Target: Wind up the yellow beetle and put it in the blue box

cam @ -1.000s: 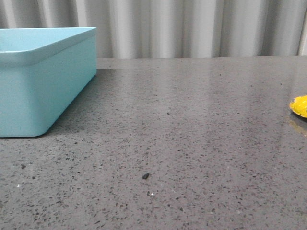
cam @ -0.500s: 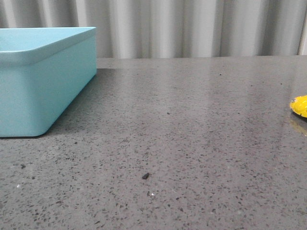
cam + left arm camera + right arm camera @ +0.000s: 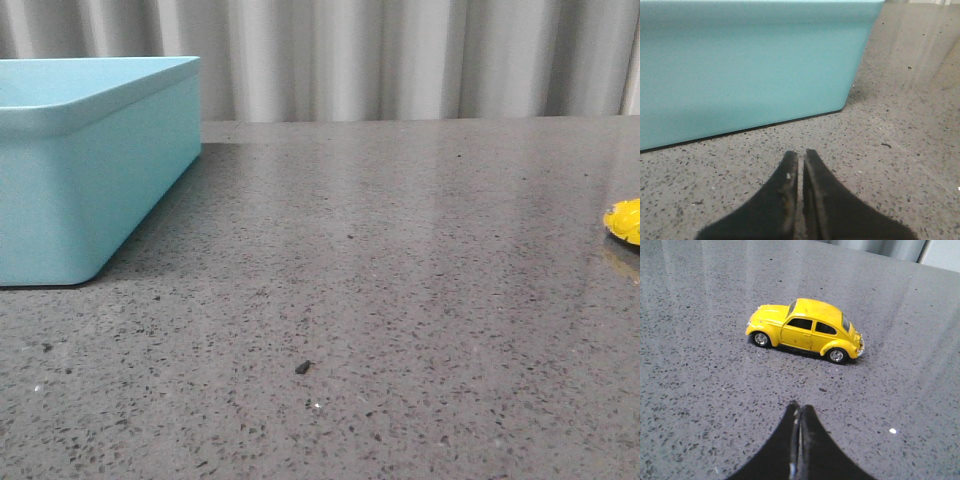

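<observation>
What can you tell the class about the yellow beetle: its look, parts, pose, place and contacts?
The yellow beetle is a small glossy toy car with a rounded roof, dark side windows and silver-hubbed wheels. It stands upright on all visible wheels on the grey speckled table, side-on to the right wrist camera. Nothing else touches it; the right gripper sits shut short of it.

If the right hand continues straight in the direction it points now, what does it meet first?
Probably the yellow beetle. In the right wrist view the right hand, closed, points over bare table toward the car, which stands side-on just ahead. Depth is unclear; a low path could touch the table first.
</observation>
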